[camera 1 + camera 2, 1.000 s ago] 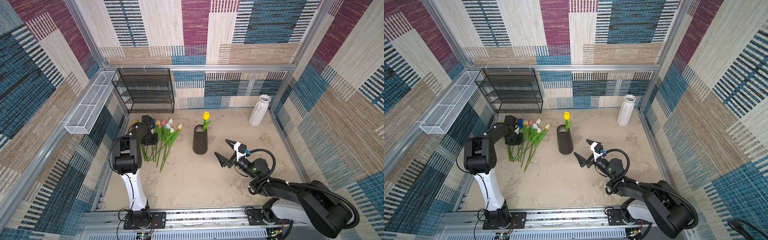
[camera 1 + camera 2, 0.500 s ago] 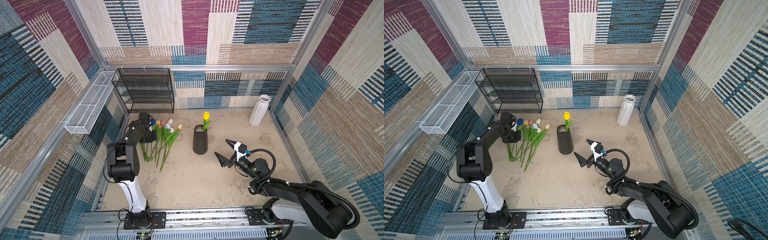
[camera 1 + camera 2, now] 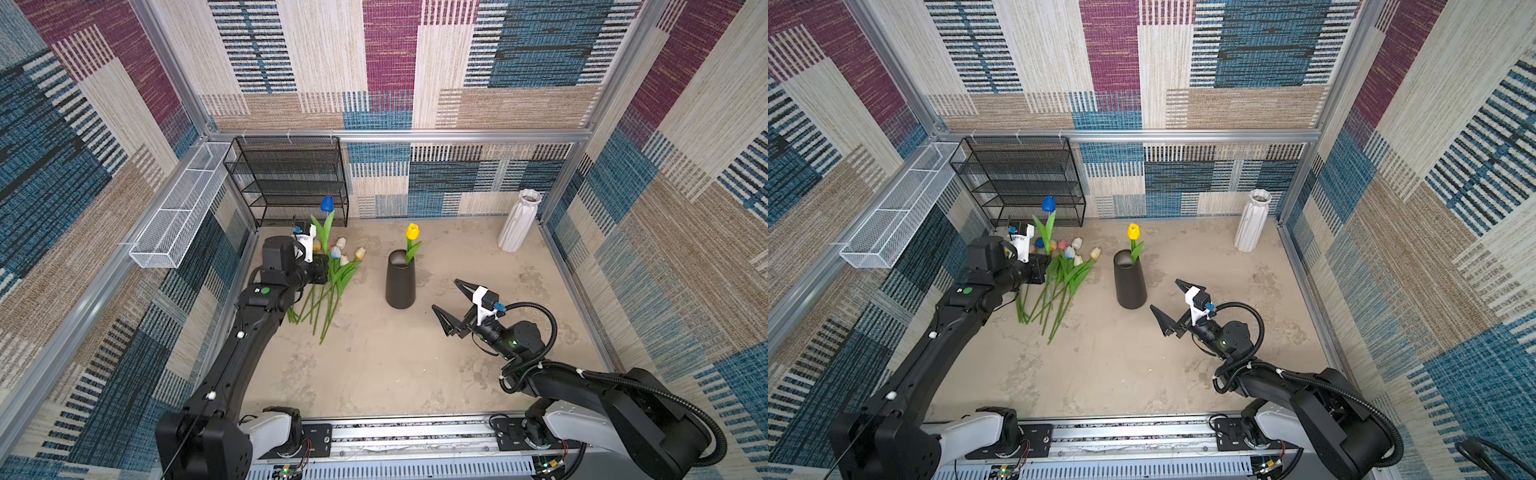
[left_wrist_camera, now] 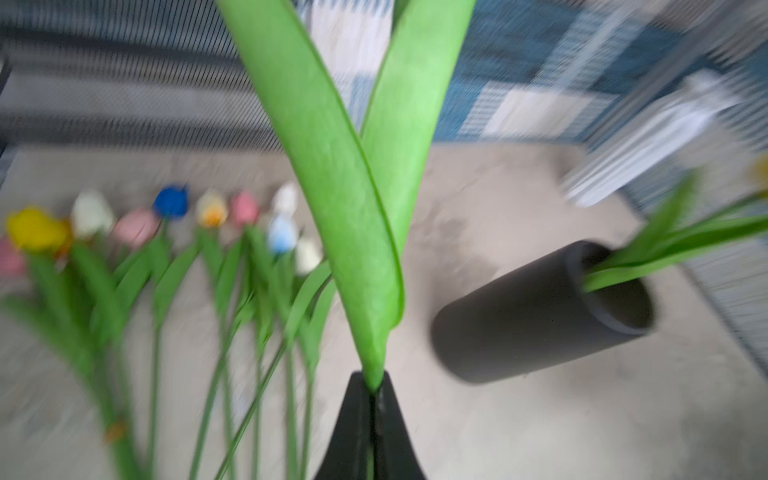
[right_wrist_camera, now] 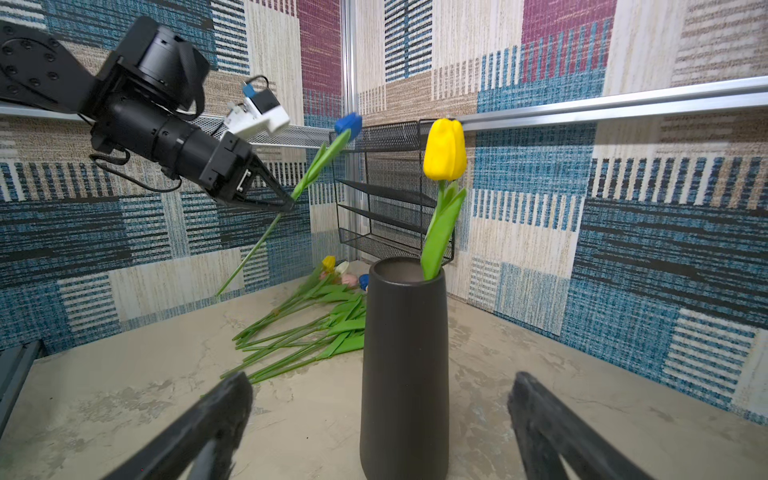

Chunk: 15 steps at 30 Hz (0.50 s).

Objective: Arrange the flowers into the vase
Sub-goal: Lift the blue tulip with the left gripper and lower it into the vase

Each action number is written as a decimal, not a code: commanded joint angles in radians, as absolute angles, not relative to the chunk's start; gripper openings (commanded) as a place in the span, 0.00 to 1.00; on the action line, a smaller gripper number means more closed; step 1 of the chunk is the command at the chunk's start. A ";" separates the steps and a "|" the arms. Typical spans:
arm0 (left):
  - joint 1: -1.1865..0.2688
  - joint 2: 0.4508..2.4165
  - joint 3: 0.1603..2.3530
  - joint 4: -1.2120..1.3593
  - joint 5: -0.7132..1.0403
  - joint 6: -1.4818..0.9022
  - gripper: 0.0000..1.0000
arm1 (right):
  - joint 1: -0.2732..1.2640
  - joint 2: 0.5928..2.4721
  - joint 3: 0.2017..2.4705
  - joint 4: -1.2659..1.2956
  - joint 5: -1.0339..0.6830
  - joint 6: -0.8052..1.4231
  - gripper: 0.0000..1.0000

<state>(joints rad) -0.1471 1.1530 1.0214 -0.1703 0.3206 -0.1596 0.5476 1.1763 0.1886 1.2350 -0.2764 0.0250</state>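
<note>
1. The bench [image 3: 374, 365] is carrying the same layout as a second ago. The only change is happening at the pile left of centre.
2. The dark vase [image 3: 400, 286] is standing upright mid-frame in both top views. It is holding a single yellow tulip [image 3: 412, 231] and is not shifting.
3. The remaining flowers [image 3: 338, 272] are lying fanned on the bench just left of the vase, heads toward the top of the frame. There is now one fewer among them.
4. The blue tulip [image 3: 327, 203] is hanging clear of that pile, where a second ago it was lying among the others. Its head is showing against the black rack [image 3: 291, 178] and its stem is slanting down.
5. The left pincer [image 5: 286, 203] is clamping fully shut on the blue tulip's stem, just below the leaves, having risen from the pile. The pick looks done, so carrying the stem rightward to the vase mouth is probably next.
6. The right pincer [image 3: 444, 294] is waiting at the lower right of the vase, spread wide and gripping nothing, as it was before.
</note>
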 commanded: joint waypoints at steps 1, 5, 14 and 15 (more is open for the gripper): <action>-0.223 1.144 1.001 0.218 0.489 -0.219 0.00 | 0.548 1.192 0.192 1.273 -0.276 0.029 1.00; -0.329 1.218 1.059 0.382 0.531 -0.181 0.00 | 0.548 1.205 0.195 1.276 -0.282 0.031 1.00; -0.395 1.442 1.148 0.665 0.530 -0.169 0.00 | 0.548 1.166 0.183 1.269 -0.273 0.020 1.00; -0.396 1.463 1.144 0.704 0.530 -0.183 0.00 | 0.548 1.166 0.183 1.269 -0.272 0.021 1.00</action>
<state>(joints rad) -0.3920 1.4185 1.1378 0.5240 0.5232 -0.1795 0.5476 1.1717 0.1856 1.2392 -0.2771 0.0246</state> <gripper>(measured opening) 0.070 0.997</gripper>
